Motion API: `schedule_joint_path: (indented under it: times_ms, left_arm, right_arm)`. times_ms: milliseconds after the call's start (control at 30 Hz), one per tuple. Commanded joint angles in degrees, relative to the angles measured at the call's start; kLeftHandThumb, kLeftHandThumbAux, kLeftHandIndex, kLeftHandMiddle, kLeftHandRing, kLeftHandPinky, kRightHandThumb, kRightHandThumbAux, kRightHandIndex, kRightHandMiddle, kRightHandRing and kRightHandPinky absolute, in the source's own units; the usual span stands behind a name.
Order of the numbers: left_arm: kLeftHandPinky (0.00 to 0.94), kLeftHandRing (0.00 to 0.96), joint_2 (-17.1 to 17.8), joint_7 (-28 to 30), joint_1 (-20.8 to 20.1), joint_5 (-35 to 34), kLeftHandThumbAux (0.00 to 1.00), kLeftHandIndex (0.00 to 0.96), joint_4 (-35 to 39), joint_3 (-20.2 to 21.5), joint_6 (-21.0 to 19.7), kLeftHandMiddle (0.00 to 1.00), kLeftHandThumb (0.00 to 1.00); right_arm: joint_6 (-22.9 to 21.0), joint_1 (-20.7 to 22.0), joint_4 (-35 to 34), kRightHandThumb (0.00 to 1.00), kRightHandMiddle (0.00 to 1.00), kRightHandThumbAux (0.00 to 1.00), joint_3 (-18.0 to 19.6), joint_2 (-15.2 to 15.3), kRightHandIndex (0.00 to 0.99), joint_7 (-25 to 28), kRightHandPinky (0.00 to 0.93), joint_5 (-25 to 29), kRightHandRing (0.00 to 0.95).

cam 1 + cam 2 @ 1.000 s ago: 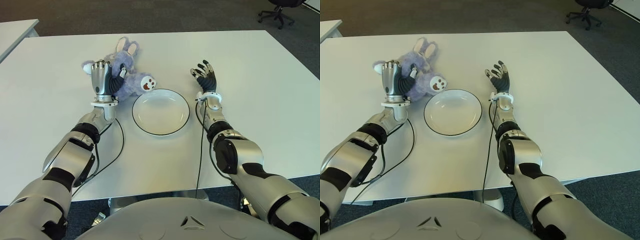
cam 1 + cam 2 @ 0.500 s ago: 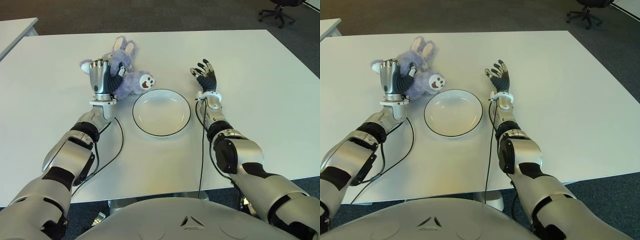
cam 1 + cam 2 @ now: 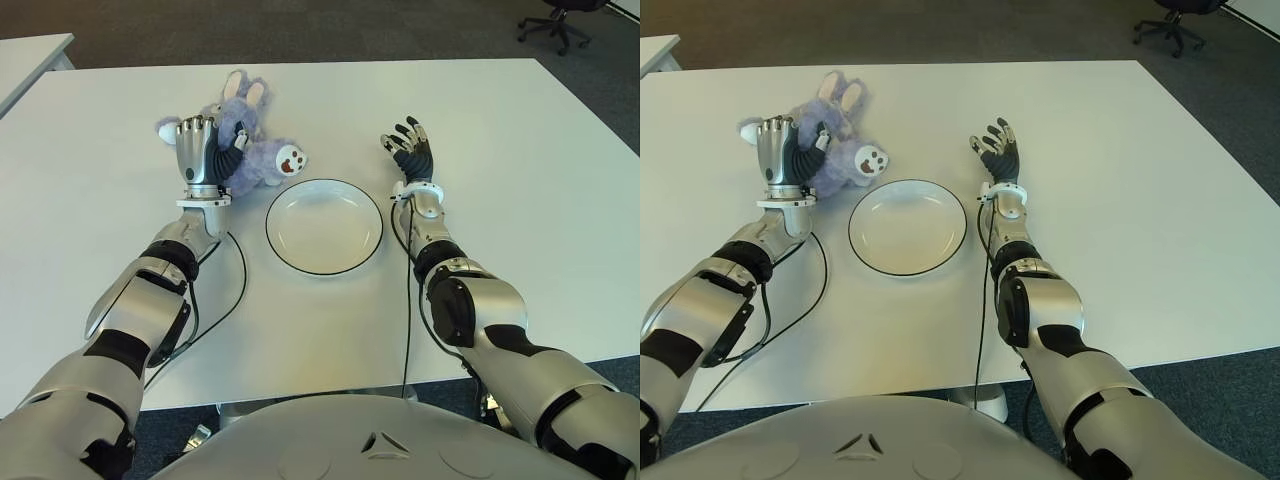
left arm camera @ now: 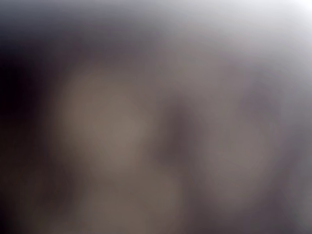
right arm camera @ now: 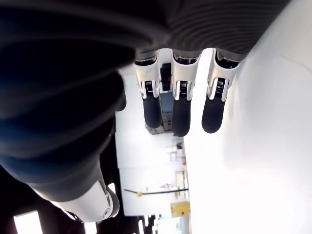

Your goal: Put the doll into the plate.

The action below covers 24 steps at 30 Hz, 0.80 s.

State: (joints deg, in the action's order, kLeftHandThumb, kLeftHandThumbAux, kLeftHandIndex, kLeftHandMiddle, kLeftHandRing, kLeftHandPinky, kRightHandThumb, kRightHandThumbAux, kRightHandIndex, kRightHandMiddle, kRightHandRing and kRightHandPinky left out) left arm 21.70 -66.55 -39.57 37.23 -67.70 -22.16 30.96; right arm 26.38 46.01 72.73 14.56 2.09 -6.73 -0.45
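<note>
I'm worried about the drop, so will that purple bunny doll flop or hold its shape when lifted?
Probably floppy: the doll looks plush, ears and limbs sticking out past the left robot hand gripping it. Likely light, unlikely to roll. The plate is empty; the right robot hand shows beside it, open.

Lilac doll (image 3: 255, 150) with white foot sole, white black-rimmed plate (image 3: 324, 226), white table (image 3: 520, 180)

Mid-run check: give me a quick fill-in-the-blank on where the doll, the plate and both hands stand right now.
1. The left hand is shut on the ____.
2. The plate holds ____.
3. In the eye views, the right hand, fingers spread, shows on the plate's ____ side.
4. The doll shows beyond the plate's ____ rim on the white table.

Missing words: doll; nothing; right; left
</note>
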Motion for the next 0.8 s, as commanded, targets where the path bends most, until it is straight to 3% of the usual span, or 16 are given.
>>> schedule_joint_path:
  times_ms: [33, 433, 800]
  left_arm:
    - [0.841, 0.866, -0.32, 0.23, -0.27, 0.13, 0.653, 0.774, -1.09, 0.47, -1.60, 0.863, 0.572]
    - [0.867, 0.866, -0.32, -0.77, -1.14, 0.38, 0.630, 0.775, -0.93, 0.88, -2.14, 0.860, 0.630]
    - [0.843, 0.865, -0.03, -0.05, -1.36, -0.07, 0.645, 0.767, 0.34, 1.48, -1.11, 0.860, 0.594]
  right_arm:
    - [-3.69, -7.57, 4.58, 0.389, 0.167, 0.797, 0.30, -1.43, 0.078, 0.02, 0.239, -0.08, 0.191]
    - [-3.62, -7.72, 4.54, 0.382, 0.163, 0.790, 0.38, -1.30, 0.085, 0.37, 0.238, 0.04, 0.188]
    - [-3.59, -7.88, 4.50, 0.389, 0.166, 0.783, 0.37, -1.32, 0.077, 0.36, 0.228, 0.10, 0.189]
